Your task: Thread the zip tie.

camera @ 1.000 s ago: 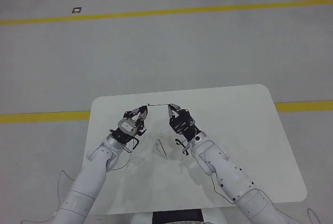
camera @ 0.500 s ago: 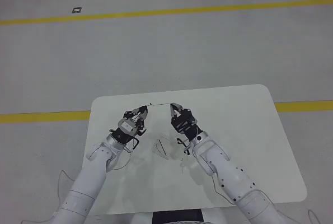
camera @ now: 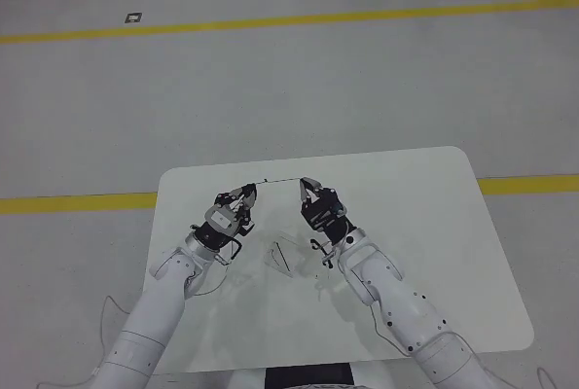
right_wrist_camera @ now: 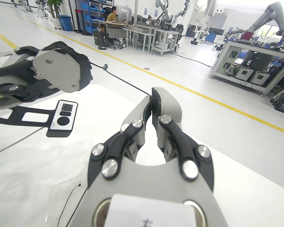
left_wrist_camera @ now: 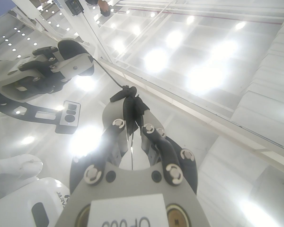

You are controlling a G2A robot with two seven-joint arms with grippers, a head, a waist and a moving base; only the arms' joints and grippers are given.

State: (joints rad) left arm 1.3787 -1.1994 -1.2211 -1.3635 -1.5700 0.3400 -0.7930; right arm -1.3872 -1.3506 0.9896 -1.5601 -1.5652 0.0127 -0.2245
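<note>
A thin black zip tie is stretched between my two grippers above the far part of the white table. My left gripper is shut on one end, and the tie's small square head sits just off its fingertips. From there the strap runs straight to my right gripper, which is shut on the other end. In the left wrist view the strap leads away to the right gripper. The right gripper stands close beside the left, a short span apart.
A clear plastic bag lies on the table below the grippers, with a thin black tie in it. The table's far edge runs just beyond the grippers. Bare tabletop stretches to the right.
My right gripper has shifted slightly to the right, away from the left one, drawing the tie a little longer between them. The left gripper has barely moved.
</note>
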